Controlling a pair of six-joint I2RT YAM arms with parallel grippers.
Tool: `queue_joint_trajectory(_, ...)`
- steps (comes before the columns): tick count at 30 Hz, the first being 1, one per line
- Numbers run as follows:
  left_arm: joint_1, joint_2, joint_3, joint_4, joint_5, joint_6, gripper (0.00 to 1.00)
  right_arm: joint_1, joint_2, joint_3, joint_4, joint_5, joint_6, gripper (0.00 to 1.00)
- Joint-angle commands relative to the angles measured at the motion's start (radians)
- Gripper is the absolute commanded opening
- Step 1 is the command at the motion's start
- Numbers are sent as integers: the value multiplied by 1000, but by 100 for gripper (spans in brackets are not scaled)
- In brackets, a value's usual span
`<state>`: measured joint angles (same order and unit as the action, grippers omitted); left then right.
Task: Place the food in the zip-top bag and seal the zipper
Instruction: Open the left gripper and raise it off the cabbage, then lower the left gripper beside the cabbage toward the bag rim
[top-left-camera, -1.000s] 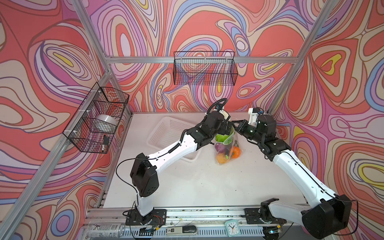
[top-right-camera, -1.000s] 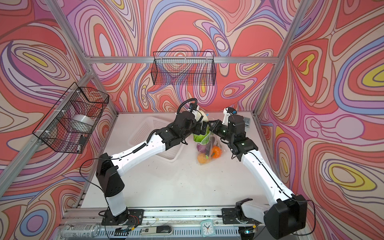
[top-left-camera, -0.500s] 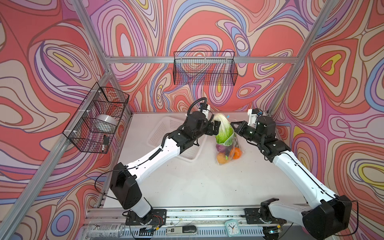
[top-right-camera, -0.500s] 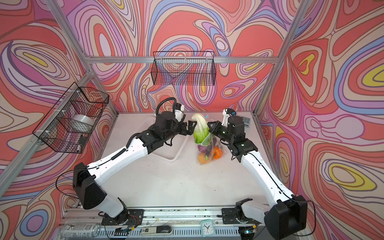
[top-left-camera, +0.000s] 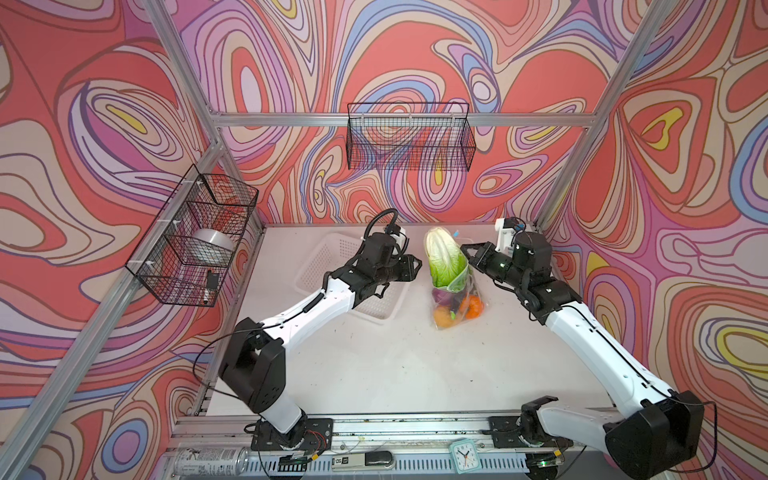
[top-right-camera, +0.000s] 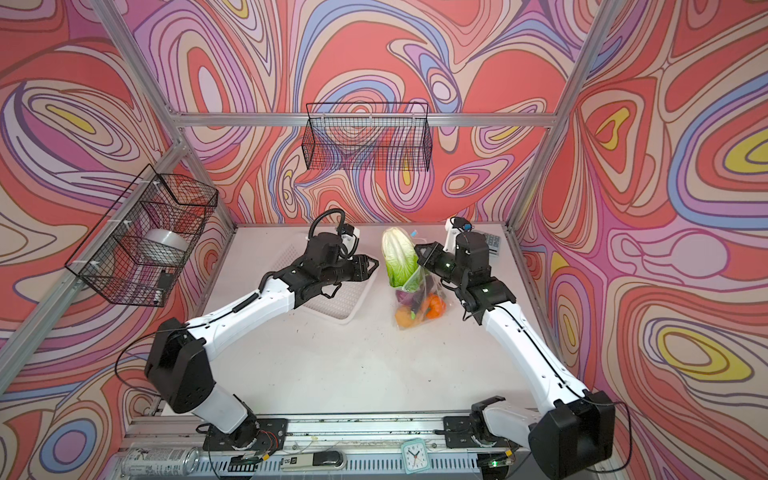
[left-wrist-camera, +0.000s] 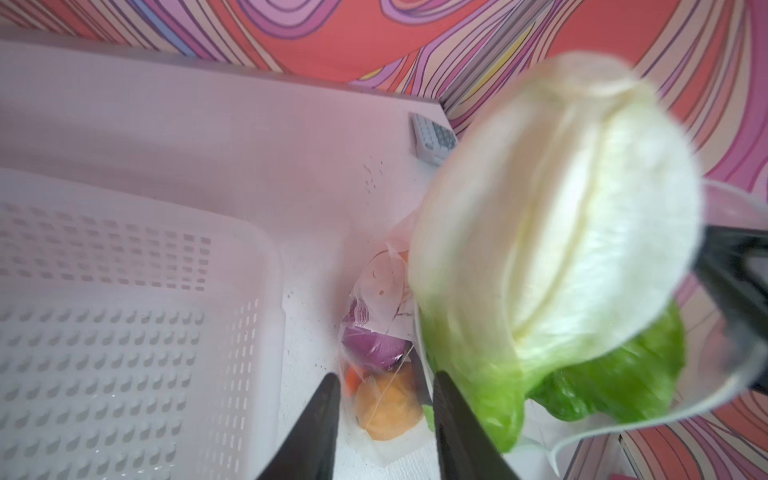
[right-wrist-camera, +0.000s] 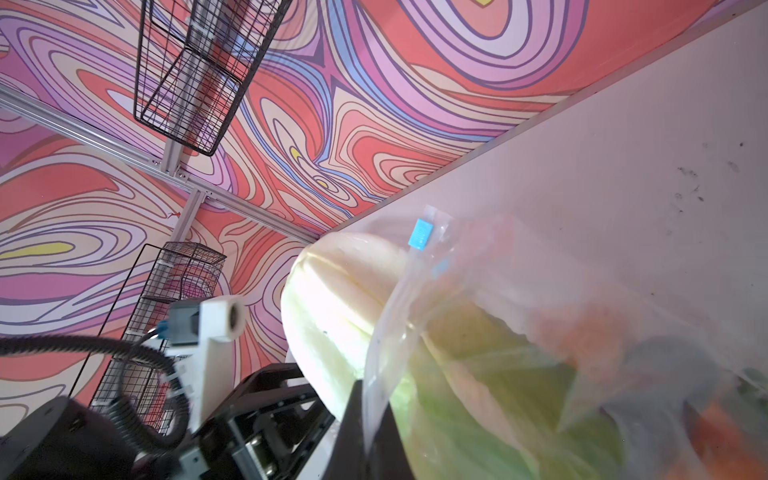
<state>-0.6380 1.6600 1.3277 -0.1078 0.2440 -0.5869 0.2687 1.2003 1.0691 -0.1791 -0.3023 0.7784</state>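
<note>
The white table (top-left-camera: 374, 365) lies bare across its whole front half, between the two arm bases, and this is the widest free room. Its back edge meets the patterned wall close behind the work.

The white perforated basket (top-left-camera: 316, 255) sits at the back left with nothing visible in it. A narrow strip of bare table separates its right rim from the zip-top bag (top-left-camera: 469, 286).

The bag stands upright right of centre, its base on the table. The napa cabbage (top-left-camera: 442, 257) stands in its mouth, leaves down and white base up, and most of it rises above the rim.

The left gripper (left-wrist-camera: 384, 424) hovers over the basket's right rim, just beside the cabbage. Its fingers stand apart with nothing between them. The right gripper (top-left-camera: 465, 249) is clamped on the bag's rim on the cabbage's other side, holding the mouth up.

Low in the bag lie the purple onion (top-left-camera: 442, 296), the orange pumpkin (top-left-camera: 442, 318) and a redder orange piece (top-left-camera: 473, 307).

The light-blue slider (right-wrist-camera: 420, 234) sits at the far end of the zipper (right-wrist-camera: 399, 291), whose strip curves around the cabbage, unsealed.
</note>
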Motion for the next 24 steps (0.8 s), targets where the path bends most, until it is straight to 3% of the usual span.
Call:
queue_joint_trajectory(1,2,53,70,-29,86,-32,35,-5,-27,0,38,-8,-6,0)
queue_joint_trajectory(10,3,123,99,4,145,-66,33,-6,-29,3,37,-12,-8,0)
queue_joint_trajectory(21,2,204,148,31,238,-97,41,-6,-22,2,46,-21,0,0)
queue_joint_trajectory(24,2,222,164,26,251,-99,37,-6,-23,2,45,-18,0,0)
